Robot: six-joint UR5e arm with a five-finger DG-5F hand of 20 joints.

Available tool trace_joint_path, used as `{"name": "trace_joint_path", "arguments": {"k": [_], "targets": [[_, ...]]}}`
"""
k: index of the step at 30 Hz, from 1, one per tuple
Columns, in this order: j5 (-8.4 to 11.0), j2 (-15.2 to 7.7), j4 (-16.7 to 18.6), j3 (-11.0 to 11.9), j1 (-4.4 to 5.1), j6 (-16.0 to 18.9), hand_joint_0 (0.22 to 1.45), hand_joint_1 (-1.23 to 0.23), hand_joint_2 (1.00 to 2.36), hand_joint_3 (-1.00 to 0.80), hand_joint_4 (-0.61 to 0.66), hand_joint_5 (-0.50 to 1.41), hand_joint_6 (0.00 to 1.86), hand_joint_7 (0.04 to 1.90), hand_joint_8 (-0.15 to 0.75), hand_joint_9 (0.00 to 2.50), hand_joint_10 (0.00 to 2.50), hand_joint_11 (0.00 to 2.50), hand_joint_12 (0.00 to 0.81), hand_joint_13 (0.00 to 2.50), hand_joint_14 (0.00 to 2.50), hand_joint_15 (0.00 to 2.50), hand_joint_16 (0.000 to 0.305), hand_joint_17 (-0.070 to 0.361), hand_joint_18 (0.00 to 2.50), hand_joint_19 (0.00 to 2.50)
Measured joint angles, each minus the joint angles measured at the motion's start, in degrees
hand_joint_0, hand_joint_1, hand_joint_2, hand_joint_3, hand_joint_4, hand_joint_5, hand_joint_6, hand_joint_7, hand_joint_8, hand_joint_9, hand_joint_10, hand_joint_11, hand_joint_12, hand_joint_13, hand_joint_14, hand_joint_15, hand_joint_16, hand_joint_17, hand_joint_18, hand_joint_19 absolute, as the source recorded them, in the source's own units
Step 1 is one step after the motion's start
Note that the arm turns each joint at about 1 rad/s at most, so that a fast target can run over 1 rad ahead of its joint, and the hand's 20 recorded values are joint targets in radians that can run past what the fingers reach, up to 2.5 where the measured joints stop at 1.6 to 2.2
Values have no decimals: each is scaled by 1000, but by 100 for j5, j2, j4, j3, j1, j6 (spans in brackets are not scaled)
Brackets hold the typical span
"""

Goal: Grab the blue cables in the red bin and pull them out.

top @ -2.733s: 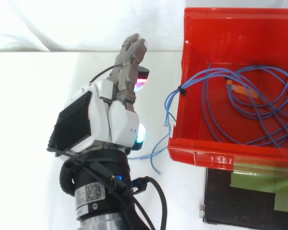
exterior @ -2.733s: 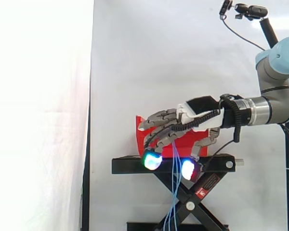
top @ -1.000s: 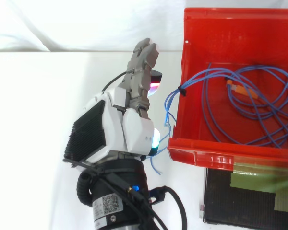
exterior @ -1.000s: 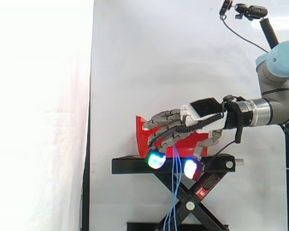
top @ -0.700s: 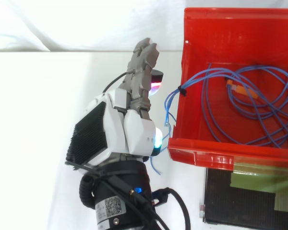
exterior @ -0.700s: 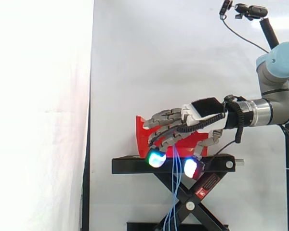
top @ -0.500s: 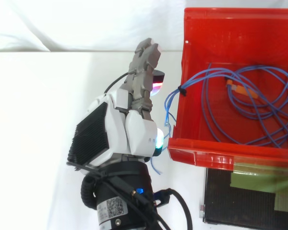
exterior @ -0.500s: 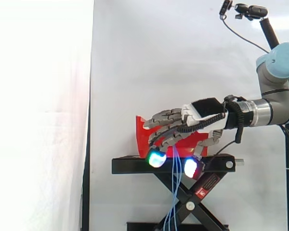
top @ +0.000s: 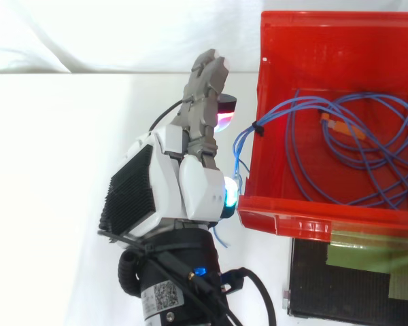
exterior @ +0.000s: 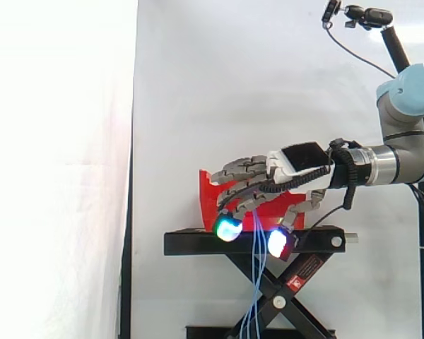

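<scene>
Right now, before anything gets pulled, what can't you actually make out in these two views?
- Whether the hand has hold of the blue cables: top view, the hand's back covers the strands beside the red bin.
- The cables' lower ends: side view, cut off by the bottom edge.
- The bin's right part: top view, cut off by the right edge.

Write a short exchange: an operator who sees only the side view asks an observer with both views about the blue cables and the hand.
Operator: Blue cables hang below the hand. Is more left in the red bin?
Observer: Yes, most lies looped on its floor.
Operator: Anything binding them?
Observer: A black tie bunches them at the bin's wall.
Operator: Is the hand inside the bin?
Observer: No, outside, beside that wall.
</scene>
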Motion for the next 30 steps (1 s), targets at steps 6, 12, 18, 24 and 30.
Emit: {"name": "trace_joint_path", "arguments": {"k": [6, 12, 18, 24, 30], "targets": [[-5, 0, 19, -39, -12, -5, 758, -1007, 1000, -1000, 202, 632, 3, 635, 276, 474, 12, 339, 358, 244, 6, 156, 53, 120, 187, 358], [-12, 0, 406, -296, -31, -4, 758, -1006, 1000, -1000, 202, 632, 3, 636, 275, 473, 14, 339, 358, 245, 6, 156, 53, 120, 186, 365], [-14, 0, 573, -365, -35, 10, 758, -1004, 1000, -1000, 202, 633, 2, 635, 277, 474, 12, 339, 359, 245, 6, 159, 53, 120, 188, 357], [-14, 0, 566, -368, -39, 33, 758, -1001, 1000, -1000, 196, 634, 4, 630, 276, 474, 12, 337, 358, 245, 6, 159, 53, 120, 188, 358], [-14, 0, 517, -367, -41, 51, 758, -999, 1000, -1000, 202, 634, 3, 636, 275, 475, 12, 341, 359, 244, 6, 159, 53, 120, 187, 358]]}}
